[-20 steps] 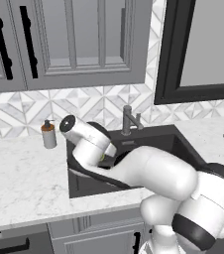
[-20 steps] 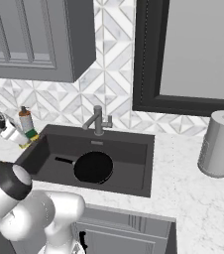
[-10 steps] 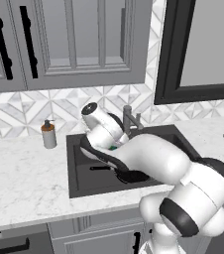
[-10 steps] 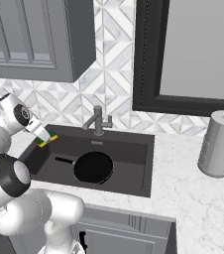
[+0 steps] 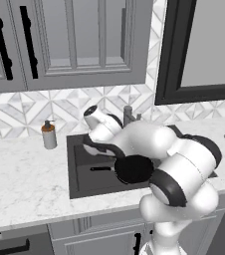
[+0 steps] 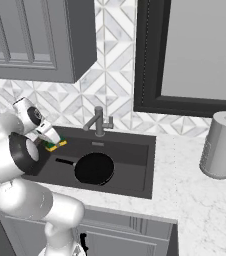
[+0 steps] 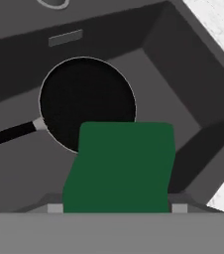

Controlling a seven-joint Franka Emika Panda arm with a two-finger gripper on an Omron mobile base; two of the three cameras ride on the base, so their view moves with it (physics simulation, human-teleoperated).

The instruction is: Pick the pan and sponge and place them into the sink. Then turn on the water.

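Sponge first: the small rectangular sponge [image 6: 55,145] with its green top over a yellow layer sits clamped between the jaws of my two-finger gripper [image 6: 52,142], and in the hand view that green top [image 7: 120,168] covers the lower middle of the frame, with a grey finger tip [image 7: 54,208] showing at each lower corner of it. I see the sponge held in the air above the left part of the large rectangular dark grey sink [image 6: 135,175], not touching the basin floor. Below it, the round, shallow, all-black frying pan [image 6: 93,168] lies flat on the sink bottom, its long thin black handle [image 6: 65,162] pointing left toward the gripper's side; from the hand camera the pan [image 7: 86,101] sits just beyond the sponge, partly hidden by it. At the far rim of the sink stands the grey metal faucet [image 6: 98,121], its spout reaching over the basin, and I see no water running from it. In the left base view my white arm [image 5: 149,144] stretches across the sink and hides much of it, while the pan [image 5: 133,169] shows under the arm. On the white marble countertop [image 5: 20,174] a brown-topped soap dispenser [image 5: 48,135] stands left of the sink, and a grey cylindrical canister [image 6: 220,145] stands well to the right.
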